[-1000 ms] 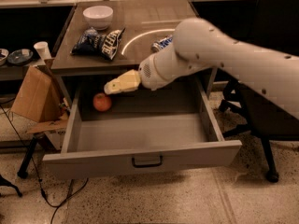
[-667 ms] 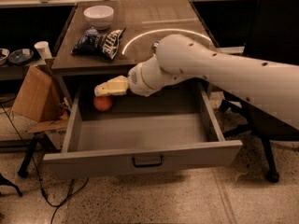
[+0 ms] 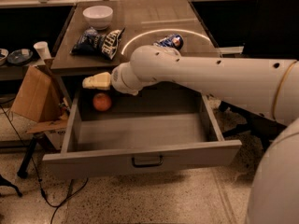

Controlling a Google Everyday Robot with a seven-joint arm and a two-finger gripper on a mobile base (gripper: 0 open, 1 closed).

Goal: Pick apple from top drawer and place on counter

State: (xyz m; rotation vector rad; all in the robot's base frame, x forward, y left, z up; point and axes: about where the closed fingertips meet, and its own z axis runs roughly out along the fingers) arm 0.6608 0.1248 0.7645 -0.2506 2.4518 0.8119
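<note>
Top drawer stands open, so the apple is reachable. Claw hovers at the counter front edge, apple just below it, apparently lining up a descent. Apart or together: cannot tell.

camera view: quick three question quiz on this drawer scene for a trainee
1. True or false: the apple lies on the counter.
2. Where is the gripper? A: close above the apple, at the back left of the top drawer. B: at the counter's far edge. C: at the drawer's handle.
3. Fill in: the top drawer is pulled ___.
Key: 1 false (it lies in the drawer); 2 A; 3 open.
</note>
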